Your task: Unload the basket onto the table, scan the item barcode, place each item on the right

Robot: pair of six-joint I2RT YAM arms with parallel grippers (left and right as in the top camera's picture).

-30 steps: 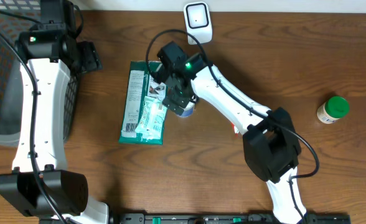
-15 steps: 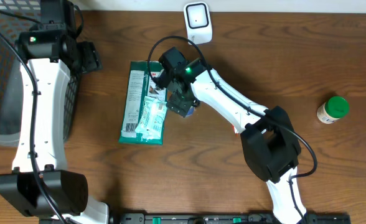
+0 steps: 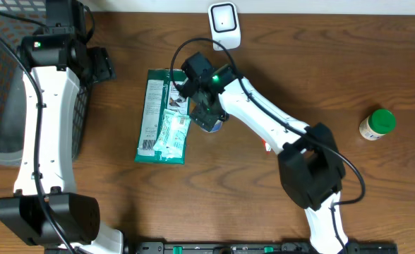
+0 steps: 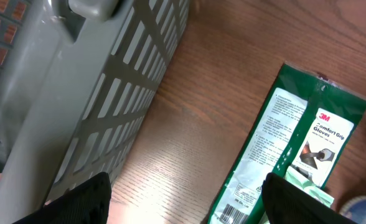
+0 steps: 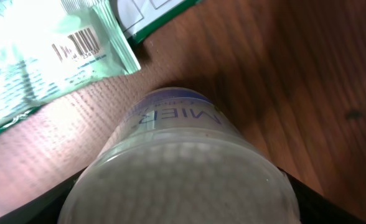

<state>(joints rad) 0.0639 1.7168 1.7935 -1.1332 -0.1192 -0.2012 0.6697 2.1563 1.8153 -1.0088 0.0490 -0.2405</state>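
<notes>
A clear round tub (image 5: 182, 168) with a blue-lettered label fills the right wrist view. It stands on the wood just right of a green glove packet (image 3: 158, 116). My right gripper (image 3: 206, 118) is down over the tub, and both black fingers (image 5: 310, 205) press against its sides. A barcode shows on a pale green pack (image 5: 58, 56) lying on the glove packet. The white scanner (image 3: 224, 21) stands at the table's back edge. My left gripper (image 4: 186, 208) hovers open beside the basket, holding nothing.
A grey mesh basket (image 3: 3, 85) takes up the left side, close to the left arm. A small bottle with a green cap (image 3: 377, 124) stands at the far right. The glove packet's own barcode (image 4: 229, 214) sits at its near end.
The right gripper's fingers have come in from wide open onto the tub's sides, and the arm has shifted slightly. The left arm has not moved.
</notes>
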